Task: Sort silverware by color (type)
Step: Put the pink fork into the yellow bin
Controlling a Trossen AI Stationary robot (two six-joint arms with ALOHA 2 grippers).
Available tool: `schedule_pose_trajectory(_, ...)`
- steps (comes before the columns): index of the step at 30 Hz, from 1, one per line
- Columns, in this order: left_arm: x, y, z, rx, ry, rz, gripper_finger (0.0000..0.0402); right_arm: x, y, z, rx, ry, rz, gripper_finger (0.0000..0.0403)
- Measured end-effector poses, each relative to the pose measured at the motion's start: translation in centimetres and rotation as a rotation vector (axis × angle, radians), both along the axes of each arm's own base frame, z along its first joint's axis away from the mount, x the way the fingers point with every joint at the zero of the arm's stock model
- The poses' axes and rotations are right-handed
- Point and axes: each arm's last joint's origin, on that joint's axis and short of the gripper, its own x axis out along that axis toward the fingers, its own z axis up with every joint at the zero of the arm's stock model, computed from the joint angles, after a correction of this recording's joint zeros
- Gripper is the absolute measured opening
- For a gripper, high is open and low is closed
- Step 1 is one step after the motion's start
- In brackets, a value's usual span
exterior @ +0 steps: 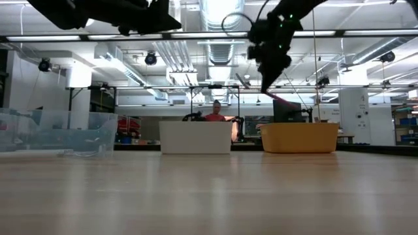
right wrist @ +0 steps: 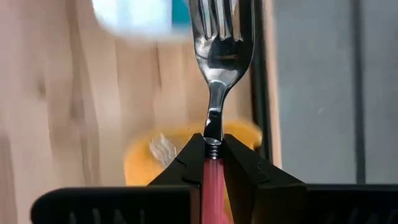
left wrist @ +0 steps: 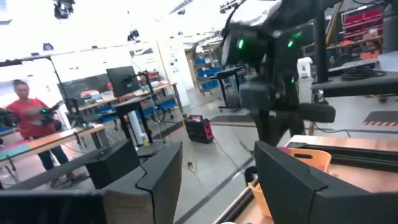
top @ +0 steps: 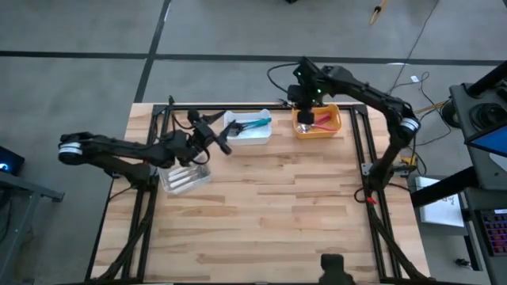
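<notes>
My right gripper [right wrist: 212,149] hangs over the orange bin [top: 337,127] at the table's far edge, shut on a fork [right wrist: 221,37] with a shiny metal head and a pink handle. Red-handled silverware [top: 325,120] lies in that bin. Teal-handled pieces [top: 255,123] lie in the white bin [top: 238,134], and pale pieces [top: 186,177] lie in the clear bin [top: 170,184]. My left gripper [top: 224,136] hovers open and holds nothing, raised above the table between the clear and the white bin. My right gripper pinches the fork between its two fingertips at the top of the pink handle [right wrist: 211,167], right where the metal neck begins. The fingers lie across the fork and slant downward. The head sticks out to the side of the fingertips, and the fork hangs clear above the orange bin.
The three bins stand in a row along the table's far part: clear at left [exterior: 59,130], white in the middle [exterior: 196,138], orange at right [exterior: 300,138]. The near half of the wooden tabletop [top: 269,222] holds nothing. A person in red [exterior: 216,112] stands in the room behind.
</notes>
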Motion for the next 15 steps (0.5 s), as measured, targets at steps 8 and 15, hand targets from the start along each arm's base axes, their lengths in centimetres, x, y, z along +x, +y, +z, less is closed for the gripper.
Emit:
schedule_pose_trajectory(8, -1.0, 0.3, 1.1, 0.053, -0.002, 0.028, 0.0180, -1.3, -3.2, -3.4, 0.095, 0.290, 0.194, 0.0025)
schedule_pose_trajectory(15, -1.5, 0.4, 1.6, 0.083, 0.002, 0.044, 0.0180, -2.3, -5.0, -6.0, 0.117, 0.463, 0.248, 0.0025)
